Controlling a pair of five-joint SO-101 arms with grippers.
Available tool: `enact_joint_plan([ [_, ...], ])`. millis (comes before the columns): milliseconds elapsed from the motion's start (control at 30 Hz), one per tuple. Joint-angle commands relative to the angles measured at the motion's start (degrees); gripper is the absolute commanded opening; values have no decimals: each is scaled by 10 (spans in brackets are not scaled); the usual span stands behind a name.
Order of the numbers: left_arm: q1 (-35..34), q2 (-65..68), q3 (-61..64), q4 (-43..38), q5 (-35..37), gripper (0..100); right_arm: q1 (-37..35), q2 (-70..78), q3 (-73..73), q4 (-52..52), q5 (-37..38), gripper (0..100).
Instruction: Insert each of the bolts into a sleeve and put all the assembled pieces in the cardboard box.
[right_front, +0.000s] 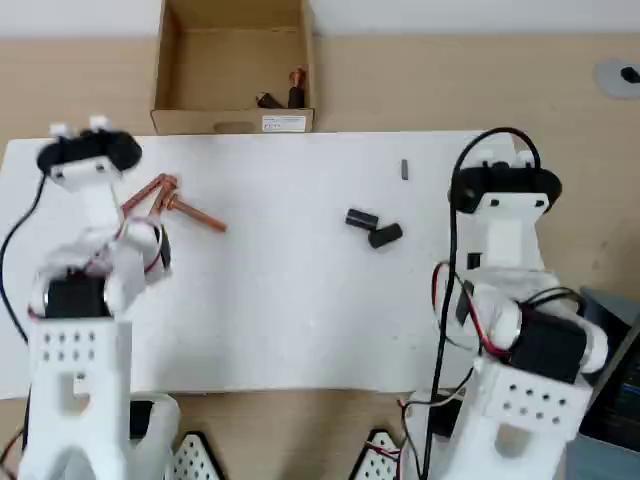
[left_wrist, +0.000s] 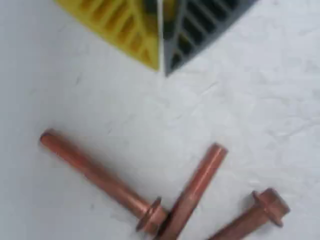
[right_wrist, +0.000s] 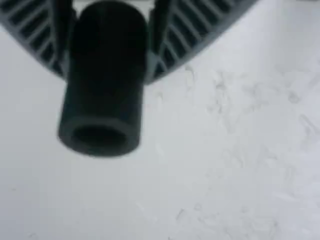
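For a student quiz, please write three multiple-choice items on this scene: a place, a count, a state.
1. Where do the loose bolts lie? A) on bare wood B) on the floor C) on the white mat by the left arm
2. How many loose bolts? A) three B) one C) six
3. The right end effector is: A) open B) shut on a sleeve C) shut on a bolt
Key: 1C, the high view shows them there; 2A, the left wrist view shows three; 3B, it clamps a black sleeve.
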Motion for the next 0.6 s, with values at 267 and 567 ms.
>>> enact_joint_plan([
  [267,-5,288,-235,3,131,3,9,-51,29,-25,-24,12],
  [567,-5,440,-336,3,296,3,9,-51,30,-40,-81,12],
])
